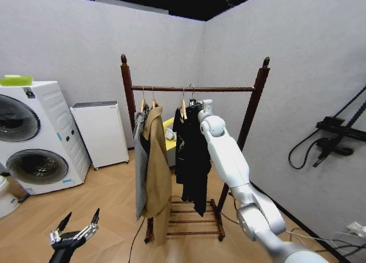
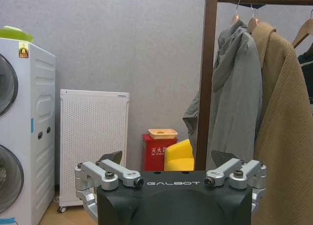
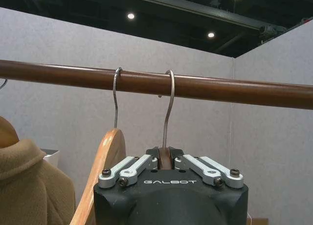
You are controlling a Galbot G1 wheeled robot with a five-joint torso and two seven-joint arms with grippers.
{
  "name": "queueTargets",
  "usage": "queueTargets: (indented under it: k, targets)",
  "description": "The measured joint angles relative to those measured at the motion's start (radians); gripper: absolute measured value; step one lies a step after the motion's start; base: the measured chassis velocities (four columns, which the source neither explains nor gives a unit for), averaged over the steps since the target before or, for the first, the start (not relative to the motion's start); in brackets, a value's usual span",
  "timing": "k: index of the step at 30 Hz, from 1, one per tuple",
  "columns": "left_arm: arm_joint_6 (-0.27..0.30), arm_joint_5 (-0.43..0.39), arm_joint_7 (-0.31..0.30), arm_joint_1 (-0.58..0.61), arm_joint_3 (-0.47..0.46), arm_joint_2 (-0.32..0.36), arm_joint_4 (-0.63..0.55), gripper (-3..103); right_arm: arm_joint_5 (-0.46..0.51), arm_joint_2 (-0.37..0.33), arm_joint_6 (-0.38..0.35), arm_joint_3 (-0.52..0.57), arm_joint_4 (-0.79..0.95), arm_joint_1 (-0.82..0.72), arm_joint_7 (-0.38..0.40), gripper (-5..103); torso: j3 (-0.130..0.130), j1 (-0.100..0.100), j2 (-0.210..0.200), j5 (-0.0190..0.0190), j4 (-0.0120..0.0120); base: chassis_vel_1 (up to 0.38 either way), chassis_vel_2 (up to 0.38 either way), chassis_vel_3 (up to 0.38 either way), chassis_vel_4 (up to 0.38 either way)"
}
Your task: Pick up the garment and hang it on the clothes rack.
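While the right gripper (image 3: 165, 162) reaches up clamping the garment's (image 1: 191, 154) hanger below the clothes rack (image 1: 194, 89), the left gripper (image 1: 75, 228) hangs spread above wood floor (image 1: 108, 188).

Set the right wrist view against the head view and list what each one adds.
Right wrist view alone: the garment's metal hook looped over the rail, with the right gripper shut on the hanger neck below it.

Head view alone: the whole black garment hanging limp from the clothes rack, the tan coat beside it, the washing machines, and the left gripper open, well above the floor.

Both: the rack's rail, the right gripper up at it.
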Motion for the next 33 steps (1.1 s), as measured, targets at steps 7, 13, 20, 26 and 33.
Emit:
queueTargets:
  k: [7, 13, 20, 26, 33]
  targets:
    - [0.0, 0.0, 0.0, 0.0, 0.0, 0.0, 0.0, 100, 0.052, -0.025, 0.014, 0.001, 0.066, -0.024, -0.004, 33, 0.0, 0.0, 0.0, -0.0001, 0.0001, 0.0, 0.0, 0.0, 0.0]
    - [0.0, 0.0, 0.0, 0.0, 0.0, 0.0, 0.0, 100, 0.155, -0.075, 0.017, 0.012, 0.178, -0.095, 0.013, 49, 0.0, 0.0, 0.0, -0.0001, 0.0005, 0.0, 0.0, 0.0, 0.0]
    - [0.0, 0.0, 0.0, 0.0, 0.0, 0.0, 0.0, 100, 0.247, -0.254, 0.018, 0.164, 0.552, -0.543, 0.081, 87, 0.0, 0.0, 0.0, 0.0005, -0.0006, 0.0, 0.0, 0.0, 0.0]
    - [0.0, 0.0, 0.0, 0.0, 0.0, 0.0, 0.0, 100, 0.154, -0.202, 0.027, 0.291, 0.674, -0.835, 0.044, 99, 0.0, 0.0, 0.0, 0.0006, 0.0, 0.0, 0.0, 0.0, 0.0]
    - [0.0, 0.0, 0.0, 0.0, 0.0, 0.0, 0.0, 100, 0.073, -0.14, 0.106, 0.38, 0.763, -1.033, 0.025, 100, 0.0, 0.0, 0.0, -0.0002, -0.0001, 0.0, 0.0, 0.0, 0.0]
